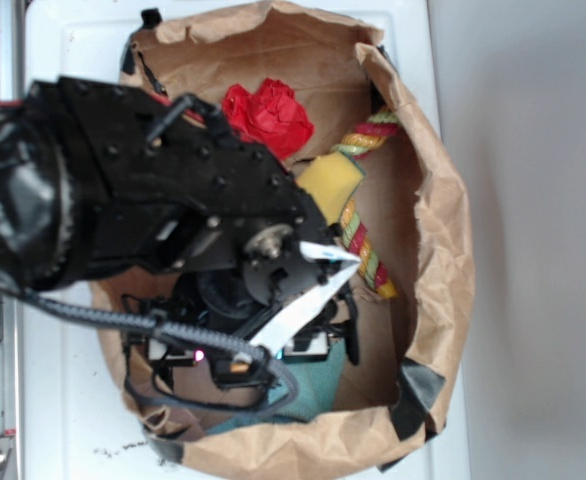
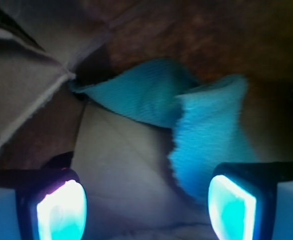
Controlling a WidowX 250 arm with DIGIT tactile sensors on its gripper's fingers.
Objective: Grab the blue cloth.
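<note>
Your tool (image 2: 146,207) hangs low inside the brown paper bag (image 1: 443,250), its two pads spread wide and gripping nothing. The blue cloth (image 2: 186,115) lies crumpled on the bag floor just ahead, one fold reaching the right pad (image 2: 231,207). A red cloth (image 1: 268,115) sits at the far end.

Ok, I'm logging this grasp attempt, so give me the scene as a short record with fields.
container: brown paper bag, open
target: blue cloth, crumpled on the bag floor
gripper: gripper open, fingers apart, cloth edge by one finger
grasp: not yet made
other contents: red cloth, striped rope, yellow item
hidden: much of the bag floor, behind the arm
</note>
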